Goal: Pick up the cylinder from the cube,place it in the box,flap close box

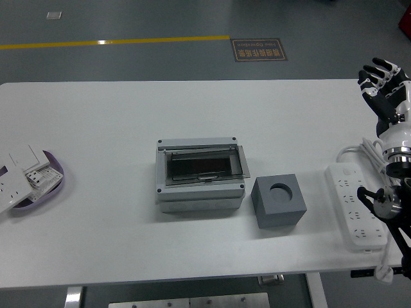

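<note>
A grey box (200,174) stands at the middle of the white table (103,122). Its dark see-through flap (204,163) lies over the window, slightly askew. Just right of the box sits a dark grey cube (278,200) with a round hole (280,190) in its top, and the hole looks empty. No cylinder shows anywhere. My right hand (383,83) is raised at the table's far right edge with its fingers spread, holding nothing, well away from the cube. My left arm is out of view.
A white power strip (355,205) with its cable (366,151) lies at the right, beside my right forearm. At the left edge a purple tray (54,174) holds white switch plates (19,168).
</note>
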You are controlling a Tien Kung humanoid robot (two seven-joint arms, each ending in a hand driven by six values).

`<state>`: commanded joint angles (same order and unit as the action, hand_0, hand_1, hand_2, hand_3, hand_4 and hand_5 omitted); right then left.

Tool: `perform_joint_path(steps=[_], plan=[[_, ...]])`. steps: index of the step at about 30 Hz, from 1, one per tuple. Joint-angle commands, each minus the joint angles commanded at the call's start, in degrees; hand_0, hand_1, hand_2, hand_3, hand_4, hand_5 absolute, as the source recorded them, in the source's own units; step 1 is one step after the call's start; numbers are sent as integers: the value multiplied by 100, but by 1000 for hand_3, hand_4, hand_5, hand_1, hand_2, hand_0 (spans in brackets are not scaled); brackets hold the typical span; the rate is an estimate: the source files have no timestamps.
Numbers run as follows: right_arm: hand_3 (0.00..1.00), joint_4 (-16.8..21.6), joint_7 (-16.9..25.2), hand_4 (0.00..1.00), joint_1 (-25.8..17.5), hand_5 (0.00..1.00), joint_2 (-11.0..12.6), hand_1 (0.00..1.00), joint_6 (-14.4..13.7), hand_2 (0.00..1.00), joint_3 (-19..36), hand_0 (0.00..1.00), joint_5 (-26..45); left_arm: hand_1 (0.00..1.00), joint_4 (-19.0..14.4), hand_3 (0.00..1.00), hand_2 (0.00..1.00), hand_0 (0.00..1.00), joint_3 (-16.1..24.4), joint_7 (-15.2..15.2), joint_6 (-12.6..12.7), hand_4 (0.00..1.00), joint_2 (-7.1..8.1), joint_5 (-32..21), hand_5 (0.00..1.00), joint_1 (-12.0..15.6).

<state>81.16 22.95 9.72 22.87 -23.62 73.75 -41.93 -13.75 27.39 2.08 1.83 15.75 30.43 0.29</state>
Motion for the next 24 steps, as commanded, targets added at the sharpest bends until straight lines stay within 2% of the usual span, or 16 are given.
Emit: perform_joint_path(steps=[9, 24], plan=[[603, -51, -72, 679, -53, 70, -6, 647, 34, 630, 96, 662, -57, 627, 4, 636, 614, 594, 8, -6, 5, 684, 3, 7, 212, -5], [648, -58, -151, 681, -106, 37, -27, 661, 98, 660, 73, 690, -109, 627, 1, 635, 615, 594, 13, 0, -4, 685, -13, -4, 213, 0]])
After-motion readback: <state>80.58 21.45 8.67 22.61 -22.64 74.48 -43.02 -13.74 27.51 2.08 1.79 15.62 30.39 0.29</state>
